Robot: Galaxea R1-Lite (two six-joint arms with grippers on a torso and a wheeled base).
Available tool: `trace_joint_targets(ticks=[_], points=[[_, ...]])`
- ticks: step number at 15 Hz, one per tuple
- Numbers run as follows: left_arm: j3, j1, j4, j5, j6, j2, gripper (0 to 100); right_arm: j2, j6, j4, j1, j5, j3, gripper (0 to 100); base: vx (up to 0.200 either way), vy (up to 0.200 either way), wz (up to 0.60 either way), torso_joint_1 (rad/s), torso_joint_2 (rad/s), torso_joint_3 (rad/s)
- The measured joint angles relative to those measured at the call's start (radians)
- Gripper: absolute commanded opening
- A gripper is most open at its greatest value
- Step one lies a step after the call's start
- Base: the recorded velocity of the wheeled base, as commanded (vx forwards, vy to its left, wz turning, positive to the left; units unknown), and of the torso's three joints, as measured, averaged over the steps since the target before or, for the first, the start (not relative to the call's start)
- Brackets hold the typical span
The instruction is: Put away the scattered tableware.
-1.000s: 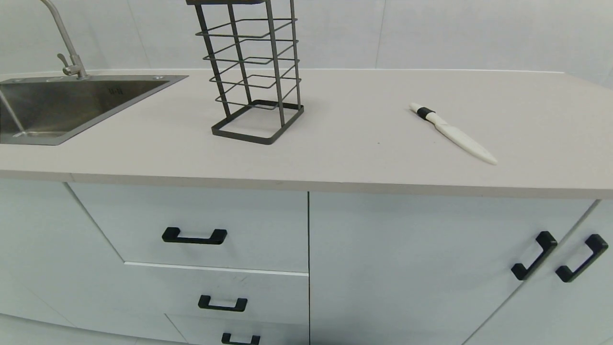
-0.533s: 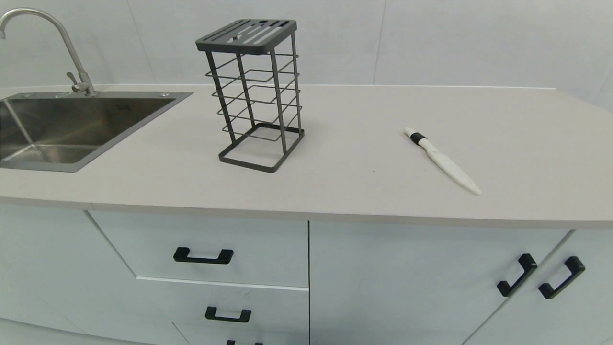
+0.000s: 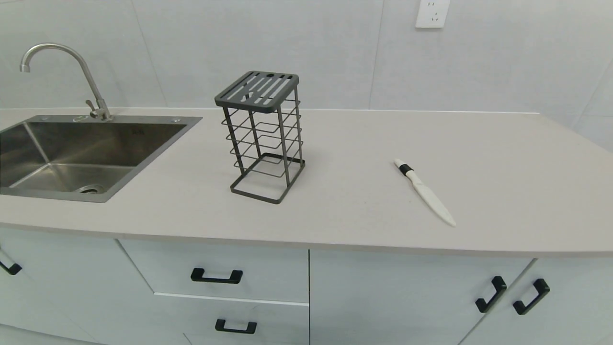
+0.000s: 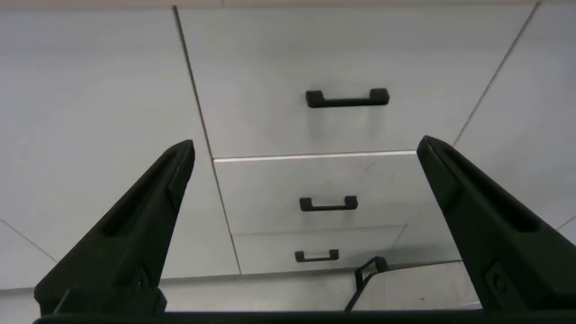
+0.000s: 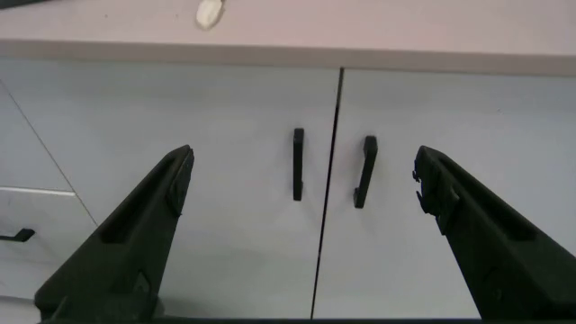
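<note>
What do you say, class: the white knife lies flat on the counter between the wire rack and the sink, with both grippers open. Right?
Wrong in one respect. The head view shows the white knife flat on the counter, on the side of the wire rack away from the sink, not between them. The left gripper and right gripper are open.

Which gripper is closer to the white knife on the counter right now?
Right. The right gripper faces the double doors below the knife; the left gripper faces the drawers, farther off.
</note>
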Motion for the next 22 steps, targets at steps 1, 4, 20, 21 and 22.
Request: trace_joint_targets(ticks=[1,4,20,21,22], points=[[0.000,0.000,0.000,0.000,0.000,0.000,100,0.000,0.000,0.000,0.000,0.000,0.000,100,0.000,0.000,0.00,0.315,-0.50,-0.242],[0.000,0.000,0.000,0.000,0.000,0.000,100,0.000,0.000,0.000,0.000,0.000,0.000,100,0.000,0.000,0.00,0.276,-0.51,-0.237],[0.000,0.000,0.000,0.000,0.001,0.000,100,0.000,0.000,0.000,0.000,0.000,0.000,100,0.000,0.000,0.00,0.242,-0.47,-0.227],[0.000,0.000,-0.001,0.000,0.002,0.000,100,0.000,0.000,0.000,0.000,0.000,0.000,100,0.000,0.000,0.00,0.000,0.00,0.000],[0.000,0.000,-0.002,0.000,0.003,0.001,100,0.000,0.000,0.000,0.000,0.000,0.000,100,0.000,0.000,0.00,0.000,0.00,0.000]])
